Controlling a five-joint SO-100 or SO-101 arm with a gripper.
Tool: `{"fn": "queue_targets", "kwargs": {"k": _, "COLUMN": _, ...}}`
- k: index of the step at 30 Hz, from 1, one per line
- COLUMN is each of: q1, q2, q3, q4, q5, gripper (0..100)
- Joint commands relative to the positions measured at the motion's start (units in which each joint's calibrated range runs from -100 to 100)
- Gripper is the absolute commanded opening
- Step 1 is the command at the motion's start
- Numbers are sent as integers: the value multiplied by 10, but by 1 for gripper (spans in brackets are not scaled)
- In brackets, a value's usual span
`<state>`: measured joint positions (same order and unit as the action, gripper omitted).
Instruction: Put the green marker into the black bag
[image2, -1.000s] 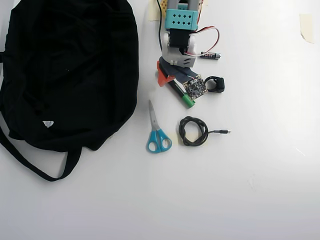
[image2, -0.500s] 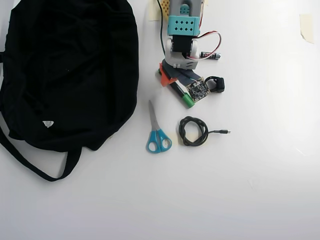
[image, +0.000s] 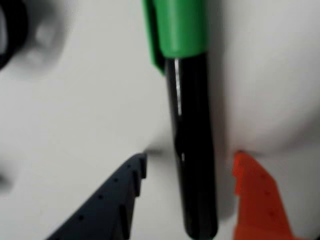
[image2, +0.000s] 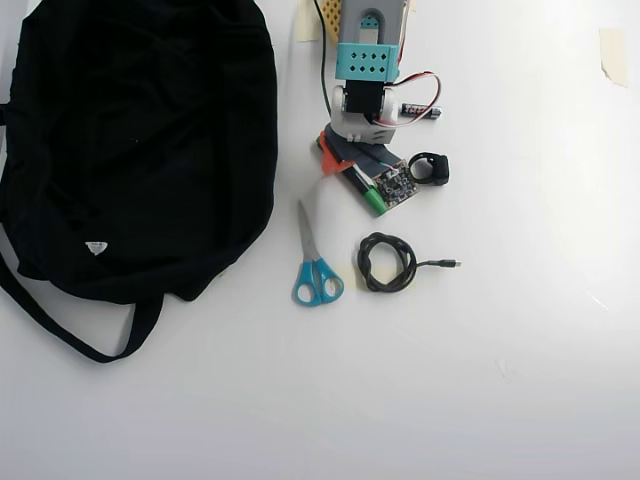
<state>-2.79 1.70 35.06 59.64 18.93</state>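
Observation:
The green marker (image: 194, 125) lies on the white table, its black barrel running down the wrist view and its green cap (image: 180, 27) at the top. My gripper (image: 190, 157) is open and straddles the barrel: the dark finger (image: 120, 195) is left of it and the orange finger (image: 257, 200) right of it, each with a small gap. In the overhead view the gripper (image2: 338, 165) is under the arm, and the marker's green cap (image2: 372, 199) and part of its black barrel stick out. The black bag (image2: 130, 140) lies at the far left, well apart from the gripper.
In the overhead view, blue-handled scissors (image2: 315, 270) and a coiled black cable (image2: 388, 262) lie just below the gripper. A small black ring-shaped object (image2: 430, 168) sits to its right, and a battery (image2: 420, 112) lies by the arm's base. The bag's strap (image2: 60, 325) trails at lower left.

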Motion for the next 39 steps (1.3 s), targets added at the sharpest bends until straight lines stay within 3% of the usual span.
{"fn": "queue_targets", "kwargs": {"k": 1, "q1": -1, "q2": 0, "q3": -4, "q4": -12, "q5": -2, "gripper": 22}}
{"fn": "queue_targets", "kwargs": {"k": 5, "q1": 2, "q2": 0, "q3": -4, "q4": -12, "q5": -2, "gripper": 21}}
{"fn": "queue_targets", "kwargs": {"k": 10, "q1": 2, "q2": 0, "q3": -3, "q4": -12, "q5": -2, "gripper": 12}}
{"fn": "queue_targets", "kwargs": {"k": 33, "q1": 3, "q2": 0, "q3": -3, "q4": -12, "q5": -2, "gripper": 11}}
{"fn": "queue_targets", "kwargs": {"k": 39, "q1": 3, "q2": 0, "q3": -3, "q4": -12, "q5": -2, "gripper": 4}}
